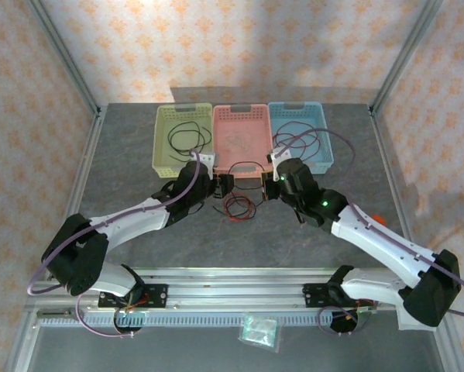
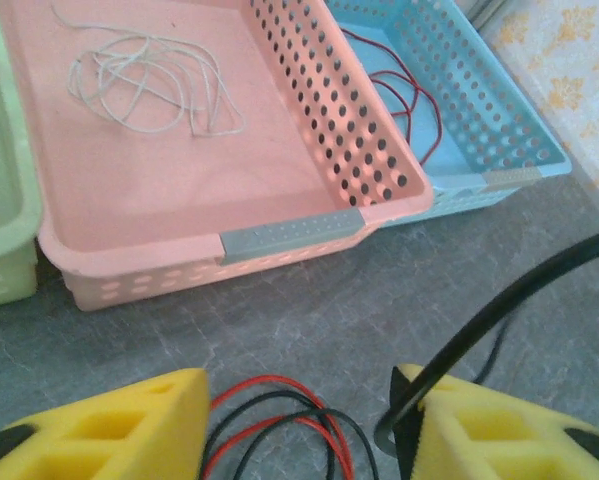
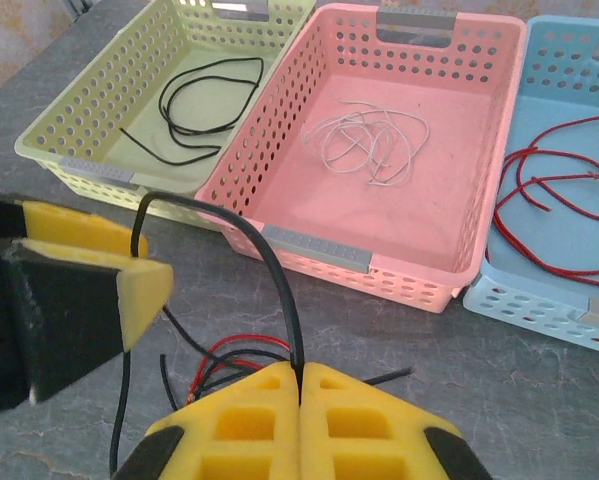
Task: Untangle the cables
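Right up close, my right gripper (image 3: pixel 299 375) had its yellow pads (image 3: pixel 239 420) pressed together on a black cable (image 3: pixel 279 275), pinching it just where it dropped toward the table (image 3: pixel 479 400). From there the strand arched up and over to my left gripper (image 2: pixel 299 400). Its jaws stood spread, and the strand lay against the inner edge of one pad (image 2: pixel 449 420), not clamped as far as I could see. That, I judged, was the reason for the two-handed set-up: one point pinned and the other ready to be taken. That way the black one could be drawn out of the tangle (image 1: pixel 238 206) of red and black loops on the table between the grippers, just in front of the pink basket (image 3: pixel 314 245). The sorting looked well along, with a second black cable (image 3: pixel 219 65) in the green basket (image 3: pixel 79 130), a pale cable (image 3: pixel 369 140) in the pink one and a red cable (image 3: pixel 549 155) in the blue basket (image 3: pixel 539 305). The snag to watch, I reckoned, was the red loops dragging along with the pull
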